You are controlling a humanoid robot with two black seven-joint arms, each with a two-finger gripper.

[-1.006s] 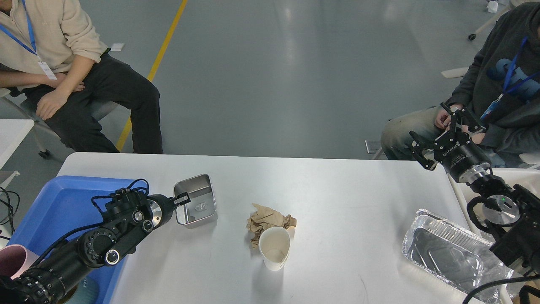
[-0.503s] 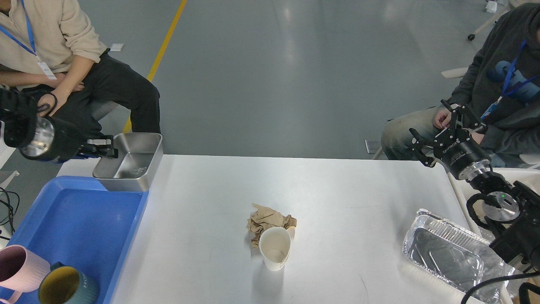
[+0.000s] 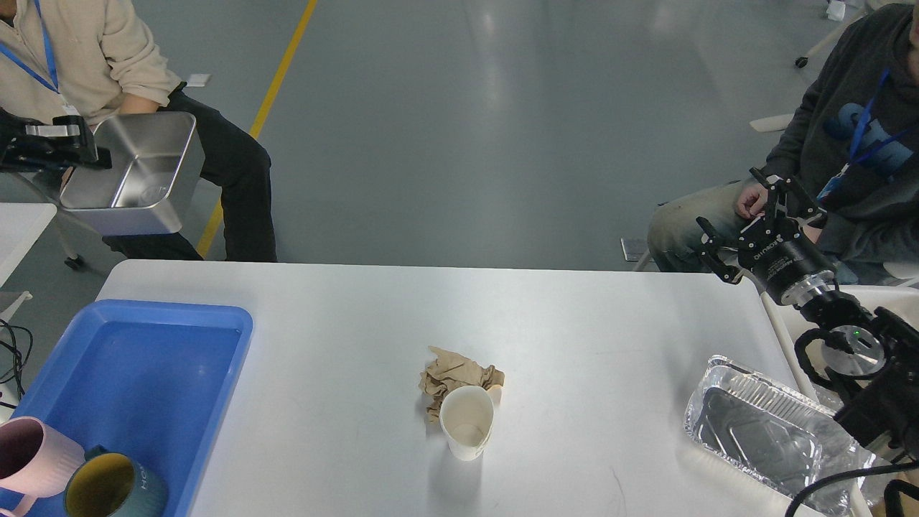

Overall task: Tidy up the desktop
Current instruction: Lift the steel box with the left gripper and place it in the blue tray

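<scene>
The white desktop (image 3: 574,337) fills the lower part of the head view. On it lie a crumpled brown paper (image 3: 454,376), a white paper cup (image 3: 467,422) touching it, and a foil tray (image 3: 772,434) at the right edge. My left gripper (image 3: 86,154) is shut on the rim of a steel rectangular box (image 3: 133,172) and holds it high, beyond the far left corner of the table. My right gripper (image 3: 743,219) is open and empty above the far right corner.
A blue plastic tray (image 3: 136,373) sits at the left edge with a pink mug (image 3: 32,459) and a dark mug (image 3: 108,492) in its near end. Two people sit beyond the far corners, one left (image 3: 108,64), one right (image 3: 854,143).
My left gripper has lifted the steel box from the desktop, up and to the left, to well above the table's far left corner. The right arm has barely moved.
</scene>
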